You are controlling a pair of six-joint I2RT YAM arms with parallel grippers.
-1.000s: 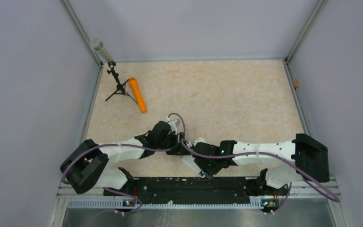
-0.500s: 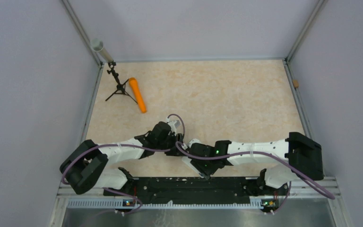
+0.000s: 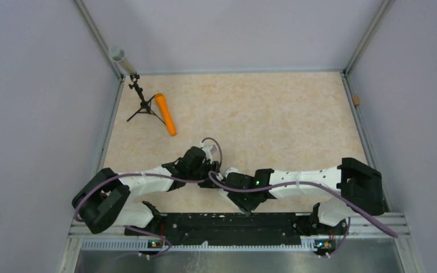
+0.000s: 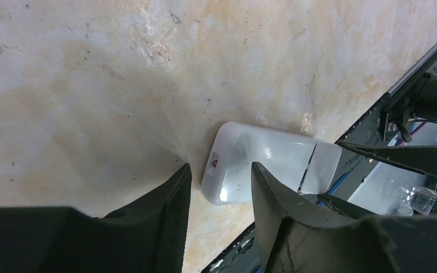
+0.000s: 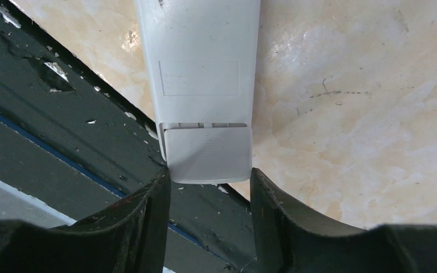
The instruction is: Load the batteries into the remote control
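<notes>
The remote control point(image 4: 267, 159) lies back up near the table's front edge, its white battery cover point(image 5: 207, 153) overhanging the black rail. My right gripper point(image 5: 209, 170) is shut on that cover end, both fingertips point(image 5: 162, 182) touching its sides. My left gripper point(image 4: 219, 166) straddles the opposite rounded end. One of its fingers overlaps the remote, and a thin strip of table shows between the other finger and the remote. In the top view both grippers point(image 3: 215, 170) point(image 3: 227, 182) meet at the front centre and hide most of the remote. The batteries are out of view.
An orange cylinder point(image 3: 165, 114) and a small black tripod point(image 3: 143, 105) stand at the back left, with a grey tube point(image 3: 120, 58) in the corner. A black rail point(image 3: 227, 222) runs along the front edge. Walls enclose the table on three sides.
My right arm has shifted left toward the left gripper. The left jaws have narrowed around the remote's end.
</notes>
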